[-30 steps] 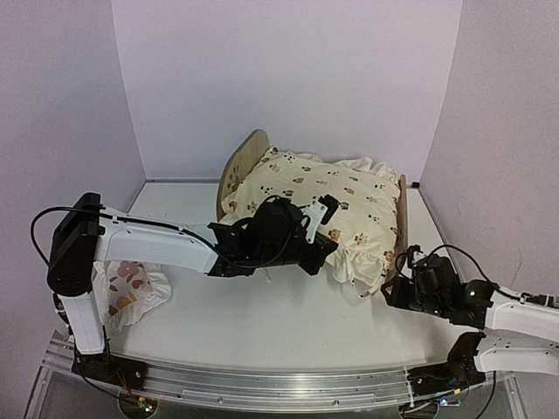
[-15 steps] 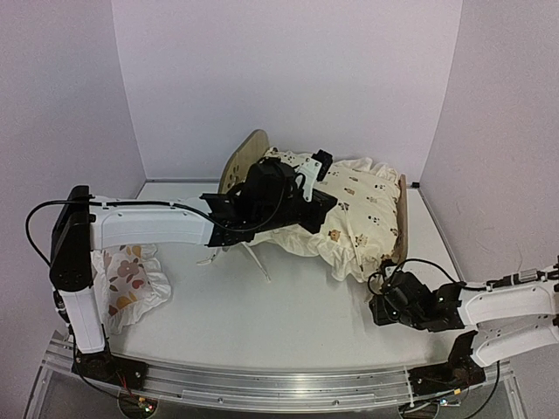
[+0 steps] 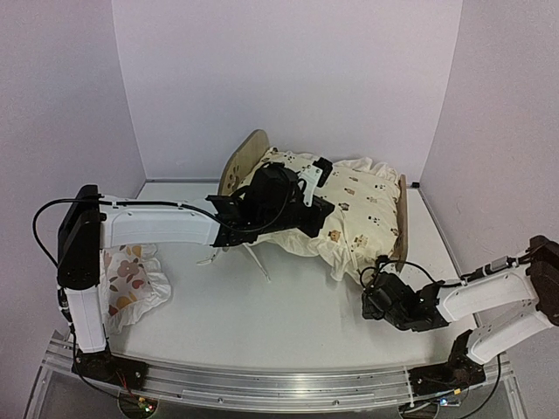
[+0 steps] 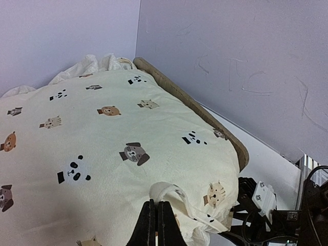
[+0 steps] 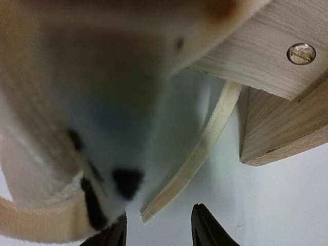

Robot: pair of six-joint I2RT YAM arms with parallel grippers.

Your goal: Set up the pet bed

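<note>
And the left end effector, pinched shut on a fold of the cushion, has hauled it up over the pet bed at 12 o'clock on the counter, while the half-open, empty right end effector dips low at 5 o'clock, so the cushion looks nearly seated.

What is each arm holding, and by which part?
The left gripper is shut on the cushion, pinching a fabric fold at its edge. The right gripper holds nothing; its fingers stand open by a loose tie near the pet bed.
</note>
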